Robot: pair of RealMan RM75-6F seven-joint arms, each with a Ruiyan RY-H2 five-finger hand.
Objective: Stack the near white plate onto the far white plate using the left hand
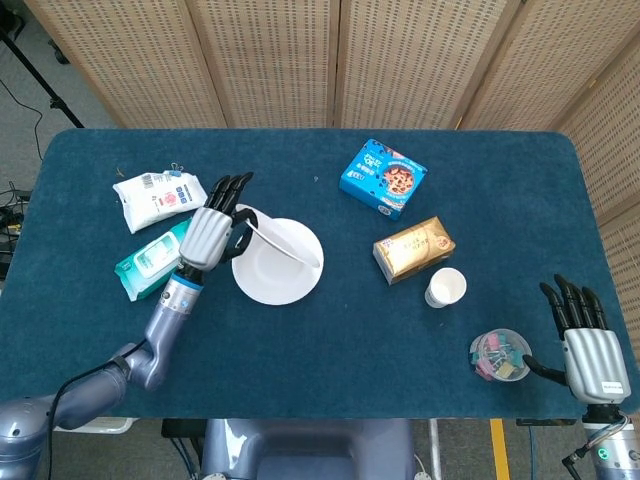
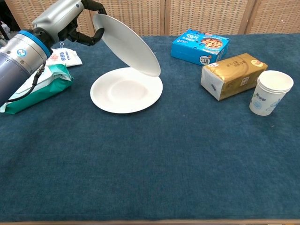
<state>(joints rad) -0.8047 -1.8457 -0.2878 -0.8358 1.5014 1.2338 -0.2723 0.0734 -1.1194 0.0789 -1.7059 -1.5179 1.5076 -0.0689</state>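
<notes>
Nearest, a broad stretch of blue cloth (image 2: pixel 154 178) lies bare. At the near right edge the right hand (image 1: pixel 588 345) waits with fingers straight and apart, gripping nothing, beside a clear tub (image 1: pixel 498 354) of clips. Mid-table a smooth round far plate (image 2: pixel 125 90) lies flat. Above it the left hand (image 2: pixel 70 18) grips the near plate (image 2: pixel 126 43) by its far rim, tilted steeply, lower edge just over the flat plate's right side. Soft wipes packs (image 2: pixel 35 84) crowd its left.

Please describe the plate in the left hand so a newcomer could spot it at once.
On the blue table, find the left hand beside the green wipes pack. Its fingers hold a white plate, tilted steeply in the air, unlike the white plate lying flat below it.
</notes>
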